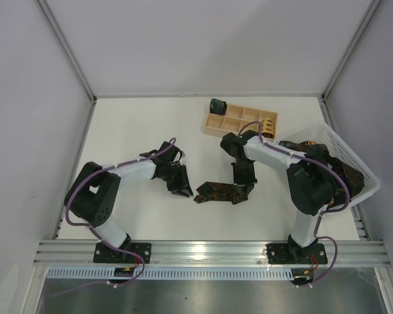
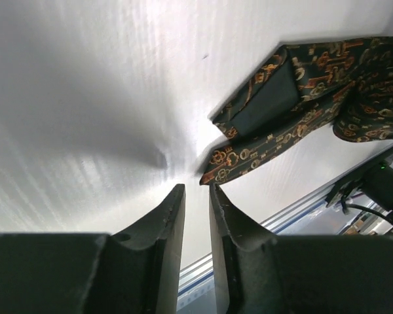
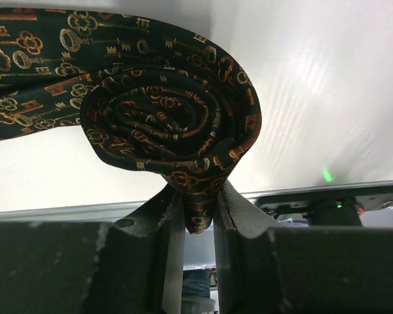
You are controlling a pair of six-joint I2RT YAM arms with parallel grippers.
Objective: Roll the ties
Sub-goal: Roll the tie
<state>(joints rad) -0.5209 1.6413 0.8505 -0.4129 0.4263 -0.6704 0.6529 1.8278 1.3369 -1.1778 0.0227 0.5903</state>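
Observation:
A dark tie (image 1: pixel 216 192) with a gold-orange key pattern lies on the white table between the arms. Its right end is wound into a coil (image 3: pixel 164 111). My right gripper (image 3: pixel 195 191) is shut on the lower edge of that coil, with fabric pinched between the fingers; in the top view the right gripper (image 1: pixel 243 185) stands over the tie's right end. The tie's pointed flat end (image 2: pixel 213 175) lies just past the tips of my left gripper (image 2: pixel 196 188), whose jaws stand a narrow gap apart with nothing between them. From above, the left gripper (image 1: pixel 182 190) sits just left of the tie.
A pale wooden compartment tray (image 1: pixel 232 124) stands at the back, with a dark green rolled tie (image 1: pixel 217 104) at its left end and a tan-gold one (image 1: pixel 269 124) at its right. A white mesh basket (image 1: pixel 357 163) at the right holds more dark ties (image 1: pixel 344 170).

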